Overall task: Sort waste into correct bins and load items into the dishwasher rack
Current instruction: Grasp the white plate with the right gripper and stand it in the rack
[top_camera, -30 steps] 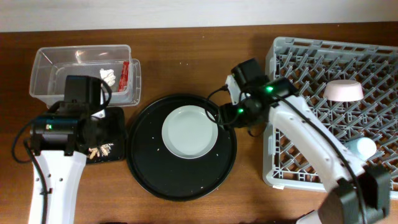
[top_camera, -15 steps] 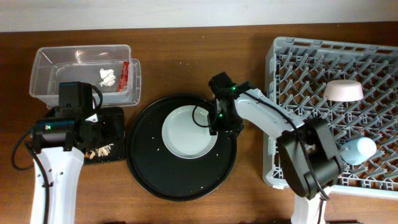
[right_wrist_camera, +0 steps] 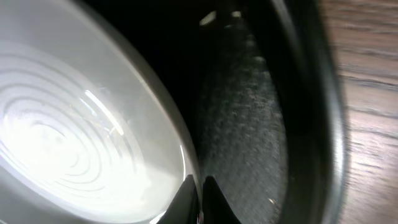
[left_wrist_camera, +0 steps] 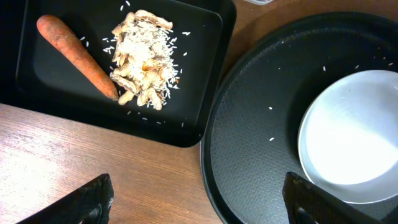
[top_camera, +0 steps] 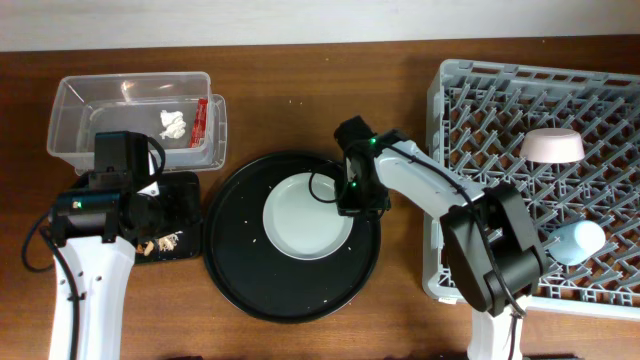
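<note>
Smooth pale plate [top_camera: 308, 217] lies on the pebbled round black tray [top_camera: 240, 270]. At its rim our right gripper [right_wrist_camera: 199, 193] shows tips nearly together; they clamp it. Our left gripper [left_wrist_camera: 199, 202] gapes wide, empty, near the rectangular black tray [left_wrist_camera: 193, 62] holding a carrot [left_wrist_camera: 78, 57] and crumbly scraps [left_wrist_camera: 146, 62]. The clear tub [top_camera: 70, 120] holds tissue [top_camera: 173, 123] and wrapper [top_camera: 201, 120].

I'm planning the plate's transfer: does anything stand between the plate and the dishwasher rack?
Nothing loose does. The pale grey-blue round plate sits in the large round black tray; only that tray's raised rim and the square grey plastic rack's own left wall lie between.
</note>
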Available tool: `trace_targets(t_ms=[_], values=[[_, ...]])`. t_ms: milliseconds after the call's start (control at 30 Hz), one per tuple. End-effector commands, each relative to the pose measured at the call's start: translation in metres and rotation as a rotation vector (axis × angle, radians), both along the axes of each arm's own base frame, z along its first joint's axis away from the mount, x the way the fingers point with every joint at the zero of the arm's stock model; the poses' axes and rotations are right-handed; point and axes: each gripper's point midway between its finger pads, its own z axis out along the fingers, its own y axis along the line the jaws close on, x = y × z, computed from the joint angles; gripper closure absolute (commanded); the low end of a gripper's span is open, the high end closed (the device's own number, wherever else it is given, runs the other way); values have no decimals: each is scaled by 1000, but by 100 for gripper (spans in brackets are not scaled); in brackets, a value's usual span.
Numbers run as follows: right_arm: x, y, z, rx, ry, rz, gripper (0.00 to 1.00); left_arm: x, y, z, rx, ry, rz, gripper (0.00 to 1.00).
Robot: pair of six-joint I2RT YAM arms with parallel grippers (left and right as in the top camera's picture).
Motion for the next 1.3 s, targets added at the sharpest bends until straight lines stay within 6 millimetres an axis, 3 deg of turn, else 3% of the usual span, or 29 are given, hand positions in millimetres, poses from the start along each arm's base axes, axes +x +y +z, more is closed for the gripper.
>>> trace_targets(t_ms=[0, 167, 300, 333, 433, 533, 667, 900, 1000, 1267], values=[[28, -17, 57, 11, -154, -15, 96, 1, 0, -4, -13, 8, 11, 13], [46, -85, 154, -116, -412, -62, 96, 1, 0, -4, -13, 8, 11, 13], [50, -176, 221, -408, -641, -225, 96, 0, 0, -4, -14, 8, 11, 13], [47, -207, 240, -533, -692, -290, 96, 0, 0, -4, -13, 8, 11, 13], [35, -267, 273, -816, -751, -421, 96, 1, 0, -4, -13, 8, 11, 13], [26, -305, 290, -1006, -756, -508, 96, 2, 0, -4, -13, 3, 11, 13], [28, -333, 287, -1086, -728, -580, 96, 3, 0, -3, -13, -1, 11, 13], [56, -328, 230, -1045, -600, -496, 96, 3, 0, -3, -13, -3, 11, 13], [65, -321, 202, -1000, -544, -460, 96, 3, 0, -3, -13, -4, 11, 13], [65, -278, 163, -696, -446, -389, 94, 4, 0, -3, -13, -8, 11, 13]])
